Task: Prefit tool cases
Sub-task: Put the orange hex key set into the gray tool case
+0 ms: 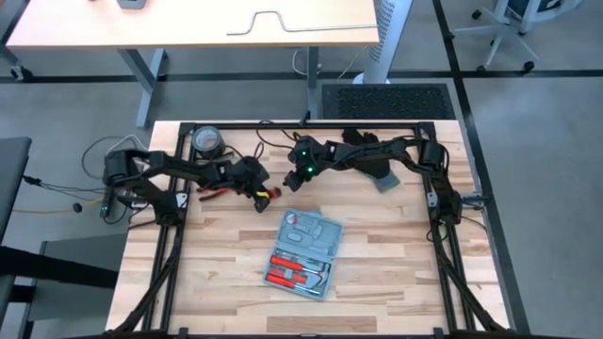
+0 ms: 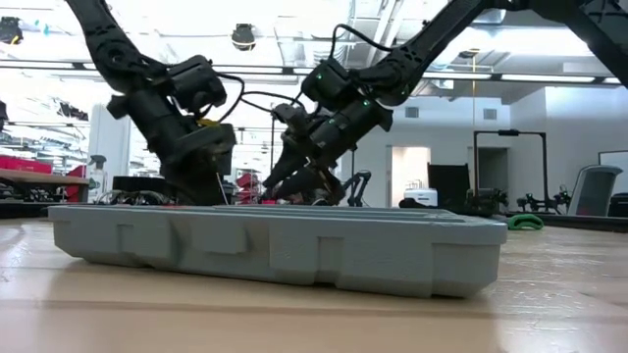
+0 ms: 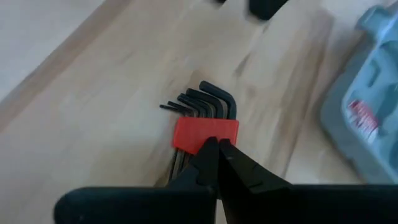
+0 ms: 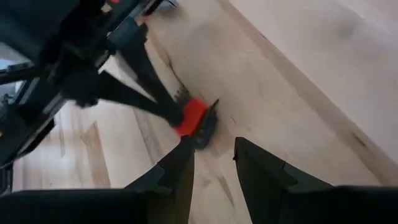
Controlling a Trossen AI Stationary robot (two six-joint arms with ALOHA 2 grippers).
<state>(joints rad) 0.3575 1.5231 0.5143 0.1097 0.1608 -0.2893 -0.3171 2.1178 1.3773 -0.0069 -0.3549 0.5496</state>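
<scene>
The blue-grey tool case [image 1: 303, 254] lies open in the middle of the table, with red-handled tools in its recesses; it fills the front of the low view [image 2: 275, 245]. Behind it, my left gripper [image 1: 271, 194] is shut on a set of black hex keys in a red holder [image 3: 205, 118]. My right gripper [image 4: 214, 152] stands open just to the right of that set [image 4: 196, 118] and touches nothing. My left gripper pinches the red holder's edge [image 3: 208, 138] between its two fingertips, on the side away from the keys' bent ends [image 3: 208, 99]. The fingers slant down from the table's left. Whether the set rests on the table or hangs just above it, I cannot tell.
A dark tape roll [image 1: 207, 141] sits at the far left of the table. A black glove [image 1: 363, 141] lies at the far edge, with a small grey piece [image 1: 386, 181] near it. Red-handled pliers [image 1: 215, 193] lie under the left arm. Bare wood spreads around the case.
</scene>
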